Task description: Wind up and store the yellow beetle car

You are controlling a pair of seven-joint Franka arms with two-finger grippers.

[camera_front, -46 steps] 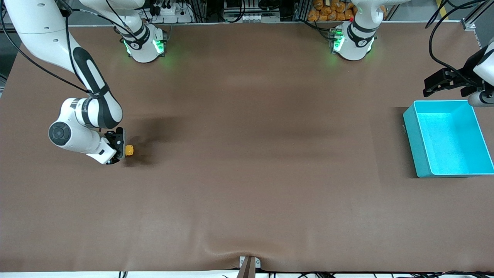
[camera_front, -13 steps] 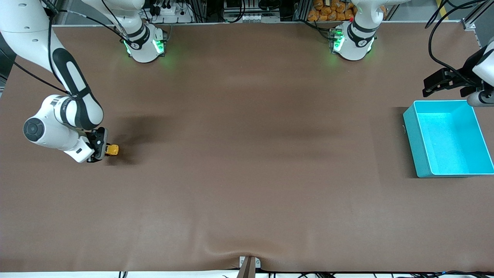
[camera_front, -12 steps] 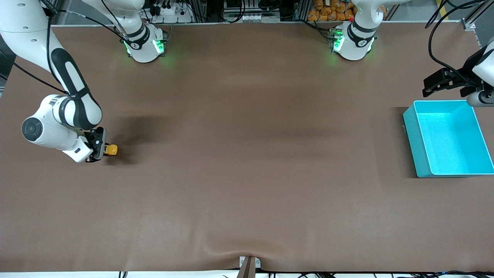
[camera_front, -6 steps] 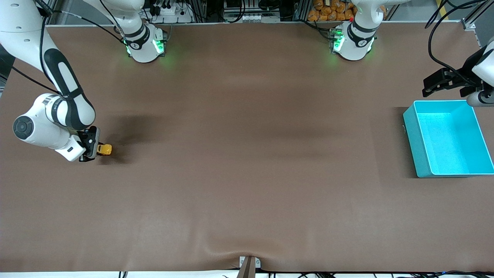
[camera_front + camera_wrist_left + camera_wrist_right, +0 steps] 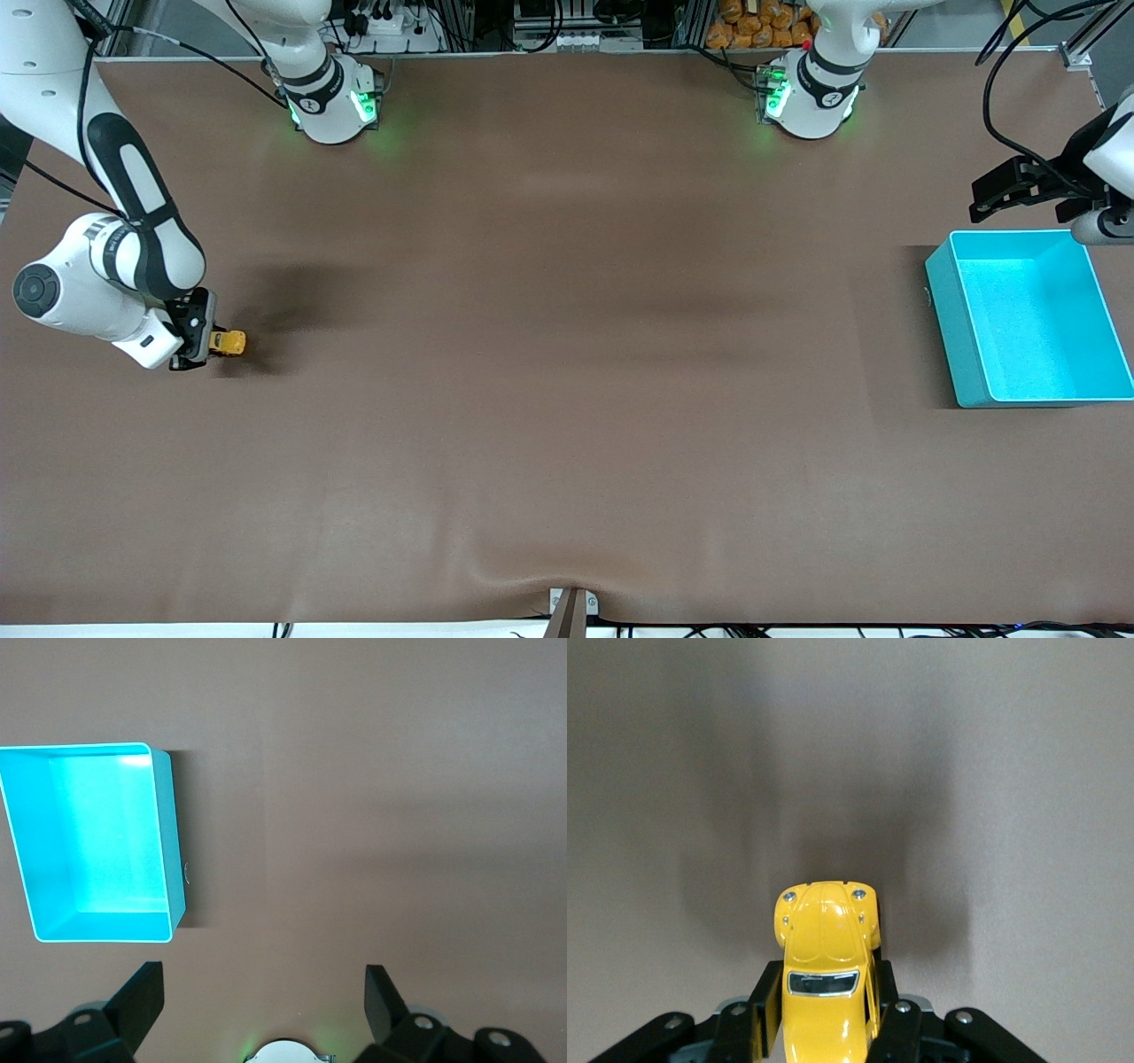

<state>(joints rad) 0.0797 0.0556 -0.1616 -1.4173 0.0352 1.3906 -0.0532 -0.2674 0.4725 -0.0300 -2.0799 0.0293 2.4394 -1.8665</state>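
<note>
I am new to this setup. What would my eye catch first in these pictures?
First, the yellow beetle car, gripped at its sides by the right claw low over the brown table at the right arm's end. Then the turquoise bin, standing empty at the left arm's end. The left claw waits open above the table beside the bin.

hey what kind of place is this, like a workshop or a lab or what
Most likely a robotics lab. Four arms are bolted along a brown-covered table, with cables and equipment racks at its edge. The right gripper is shut on the yellow beetle car; the left gripper waits open by the turquoise bin.
</note>
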